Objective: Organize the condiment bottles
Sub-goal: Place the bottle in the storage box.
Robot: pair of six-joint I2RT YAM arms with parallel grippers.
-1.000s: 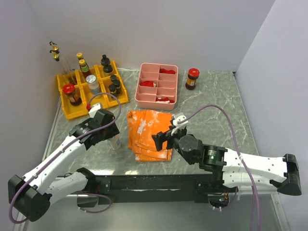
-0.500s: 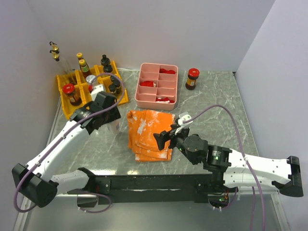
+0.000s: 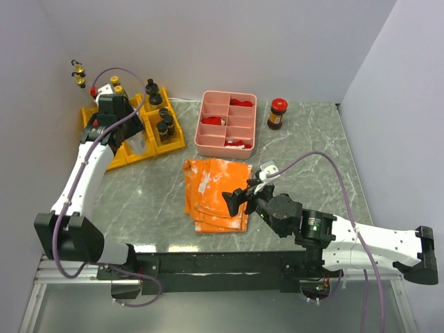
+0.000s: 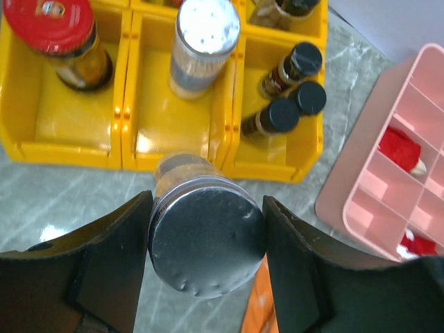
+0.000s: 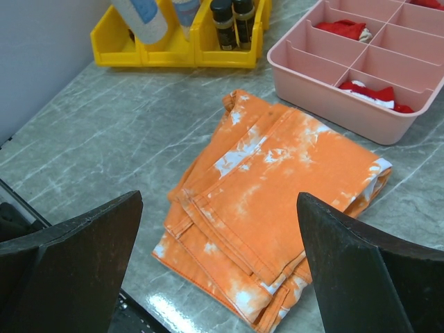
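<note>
ok, left gripper (image 4: 206, 208) is clamped on a silver-capped jar (image 4: 206, 237), both fingers (image 4: 111, 257) pressed against its sides just under the cap. the jar hangs cap-toward-camera over the front wall of the yellow bin rack (image 4: 69, 154), in line with the rack's middle front bin; cannot tell if it touches the rack. in that middle bin stands a shaker-top jar (image 4: 205, 41). the bin left of it holds a red-capped jar (image 4: 59, 28), and the bin right of it holds small black-capped bottles (image 4: 281, 114). more bottles stand in the rack's back row. right of the rack sits a pink divided tray (image 4: 361, 194), and beyond the tray, well apart from the rack, a lone red-lidded jar (image 3: 277, 113) stands on the table. right gripper (image 5: 218, 208) is spread wide with nothing in it, hovering above the orange cloth (image 5: 277, 187), which lies to the near right of the rack.
</note>
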